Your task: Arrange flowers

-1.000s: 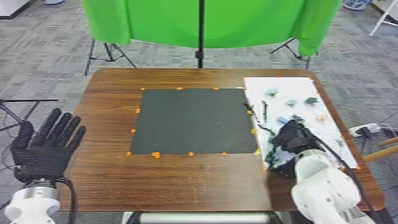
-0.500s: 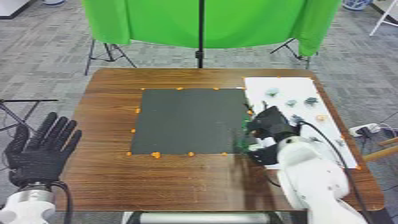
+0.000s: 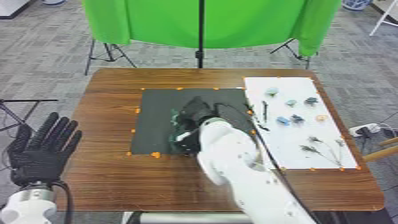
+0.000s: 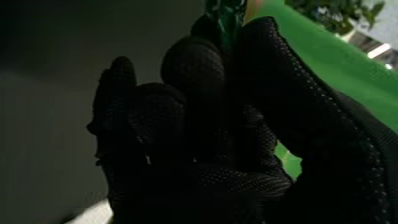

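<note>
The right hand (image 3: 195, 110) pinches a green stem (image 4: 227, 19) over the black mat (image 3: 164, 97), mid-table. Flowers (image 3: 298, 118) lie on the white sheet (image 3: 293, 150) by the right edge. At the left edge, the left hand (image 3: 40, 157) has fingers apart.

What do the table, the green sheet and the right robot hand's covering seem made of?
The table looks like brown wood or laminate: grain streaks, slight sheen. The green sheet seems smooth cloth, given its soft folds. The right robot hand wears matte, probably knitted fabric: fine dotted texture.
</note>
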Robot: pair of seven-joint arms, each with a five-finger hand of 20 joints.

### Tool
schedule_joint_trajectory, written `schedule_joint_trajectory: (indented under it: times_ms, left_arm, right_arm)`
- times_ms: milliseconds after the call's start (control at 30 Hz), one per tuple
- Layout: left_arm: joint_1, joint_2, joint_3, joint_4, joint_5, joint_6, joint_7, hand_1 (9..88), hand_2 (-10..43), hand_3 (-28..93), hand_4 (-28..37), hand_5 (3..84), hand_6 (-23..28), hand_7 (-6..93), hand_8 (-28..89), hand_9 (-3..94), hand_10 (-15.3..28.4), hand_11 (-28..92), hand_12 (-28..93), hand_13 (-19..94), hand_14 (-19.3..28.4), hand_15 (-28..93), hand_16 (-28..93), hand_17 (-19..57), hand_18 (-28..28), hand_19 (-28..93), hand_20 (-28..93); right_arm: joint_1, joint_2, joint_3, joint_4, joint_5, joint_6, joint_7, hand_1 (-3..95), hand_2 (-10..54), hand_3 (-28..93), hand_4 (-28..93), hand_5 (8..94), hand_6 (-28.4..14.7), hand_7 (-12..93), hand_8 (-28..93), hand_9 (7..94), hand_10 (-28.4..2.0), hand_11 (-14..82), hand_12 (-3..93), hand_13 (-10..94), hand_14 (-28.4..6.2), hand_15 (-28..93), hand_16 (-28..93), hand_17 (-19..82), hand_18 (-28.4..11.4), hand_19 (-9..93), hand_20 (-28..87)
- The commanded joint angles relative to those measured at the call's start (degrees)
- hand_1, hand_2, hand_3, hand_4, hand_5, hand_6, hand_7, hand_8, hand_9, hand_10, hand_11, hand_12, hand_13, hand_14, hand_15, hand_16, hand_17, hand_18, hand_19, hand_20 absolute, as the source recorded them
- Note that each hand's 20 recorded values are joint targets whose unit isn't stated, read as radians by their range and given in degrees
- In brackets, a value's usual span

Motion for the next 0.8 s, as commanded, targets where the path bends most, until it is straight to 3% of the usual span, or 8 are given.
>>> schedule_joint_trajectory:
  times_ms: [33,300,467,667,800]
  left_arm:
    - [-0.9,1.54,0.99,-0.16,-0.35,1.01,0.09,20.5,16.7,73,-28.3,43.3,8.8,10.3,-9,36.7,14.3,18,11,29,12.9,22,-3,-5.3,12.6,32,12]
    - [-1.6,2.3,2.37,-0.21,-0.59,1.34,0.34,20.6,16.6,73,-28.3,43.3,8.8,10.3,-9,36.7,14.2,18,11,29,12.9,22,-3,-5.3,12.6,32,12]
    - [-2.0,2.38,3.08,-0.03,-0.8,0.71,1.45,20.6,16.7,73,-28.3,43.3,8.8,10.4,-9,36.7,14.2,18,11,29,12.9,22,-3,-5.3,12.6,32,12]
    - [-1.6,2.26,2.88,0.07,-1.17,0.4,2.45,20.6,16.7,73,-28.3,43.4,8.8,10.6,-9,36.8,14.2,18,11,29,12.9,22,-3,-5.4,12.7,32,13]
    - [-2.3,1.95,3.08,0.32,-1.08,0.33,1.64,20.7,16.7,73,-28.3,43.4,8.8,10.6,-9,36.9,14.1,18,11,29,12.9,22,-3,-5.4,12.6,33,13]
  right_arm:
    - [5.1,-7.5,-5.6,7.9,-2.0,5.0,4.3,54.2,-9.5,76,-24,78.7,-4.3,36,16,78.3,-15.4,44.2,46.2,65,-17.6,78,34,27,-28.0,79,38]
    - [6.7,-13.4,-6.3,17.2,-7.8,6.2,5.3,54.0,-9.5,78,-27,75.5,-4.4,43,12,77.1,-14.9,45.9,45.8,65,-17.1,80,33,28,-28.0,81,36]
    - [6.4,-13.5,-7.0,19.4,-11.3,5.3,5.0,53.6,-9.5,78,-27,74.1,-4.4,43,11,76.5,-14.8,45.2,45.1,64,-17.2,80,32,27,-28.0,81,35]
    - [6.1,-12.9,-7.0,20.5,-12.1,6.5,6.2,53.3,-9.5,79,-27,73.6,-4.6,43,9,76.3,-15.1,44.2,45.0,64,-17.2,79,32,27,-28.0,82,34]
    - [5.9,-12.0,-7.0,19.9,-10.6,6.5,6.8,52.3,-9.5,79,-27,73.3,-4.8,43,8,75.7,-15.3,43.7,44.9,64,-17.4,79,32,27,-28.0,82,34]
